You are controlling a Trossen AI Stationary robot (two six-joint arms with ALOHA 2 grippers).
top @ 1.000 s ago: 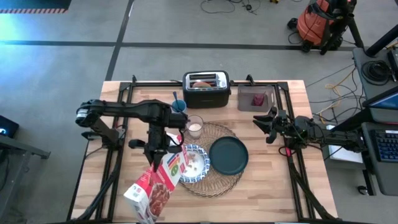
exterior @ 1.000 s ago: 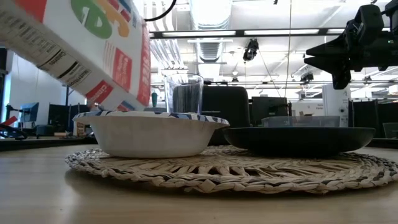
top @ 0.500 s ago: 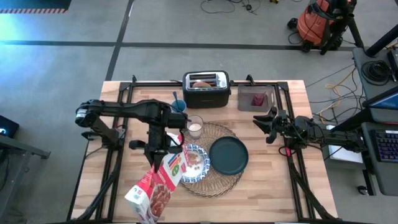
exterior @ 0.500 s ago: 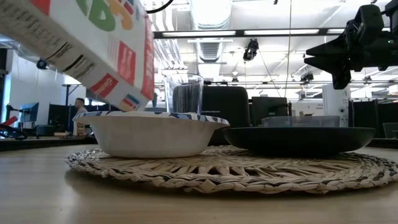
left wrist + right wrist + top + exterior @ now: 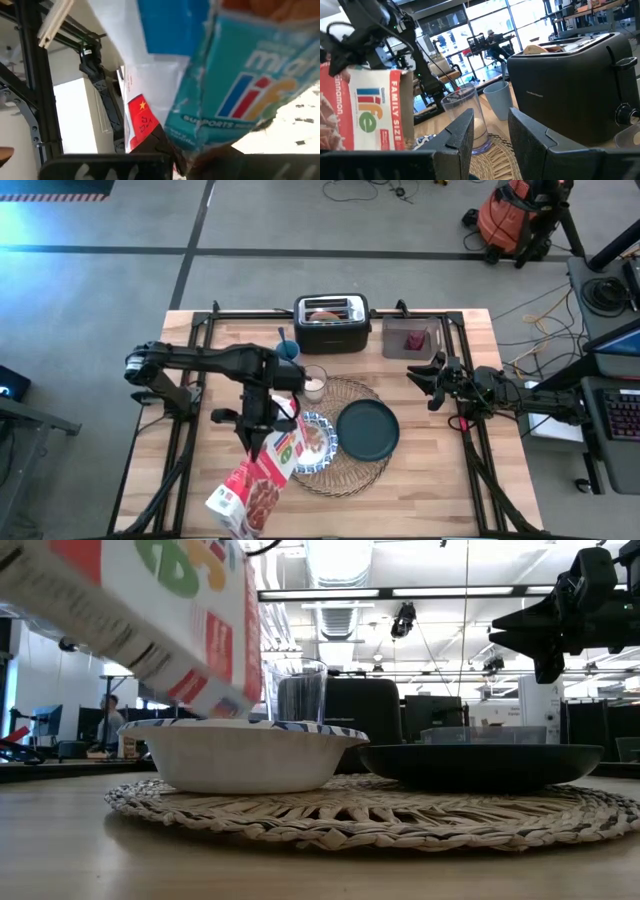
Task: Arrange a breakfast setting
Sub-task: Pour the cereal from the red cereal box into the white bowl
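I have the left gripper (image 5: 258,423) clamped on the cereal box (image 5: 258,480), which hangs tilted with its open end over the blue-and-white bowl (image 5: 316,443); against a second ago the box has swung a little, its far end still reaching toward seven o'clock, and in the low view its lower corner sits further over the bowl's rim; I read that as the pour carrying on, and cereal already shows in the bowl. The bowl sits at nine o'clock on the straw placemat (image 5: 350,478), the glass of milk (image 5: 313,384) at eleven o'clock on its edge, the teal plate (image 5: 367,430) just beside the bowl on the mat's right side. The toaster (image 5: 331,322) stands beyond at twelve o'clock; I see no spoon. The right gripper (image 5: 432,383) waits at three o'clock, fingers partly apart and holding nothing. On the box I can read "life", "FAMILY SIZE", "cinnamon" and "SUPPORTS"; the toaster's badge is too small.
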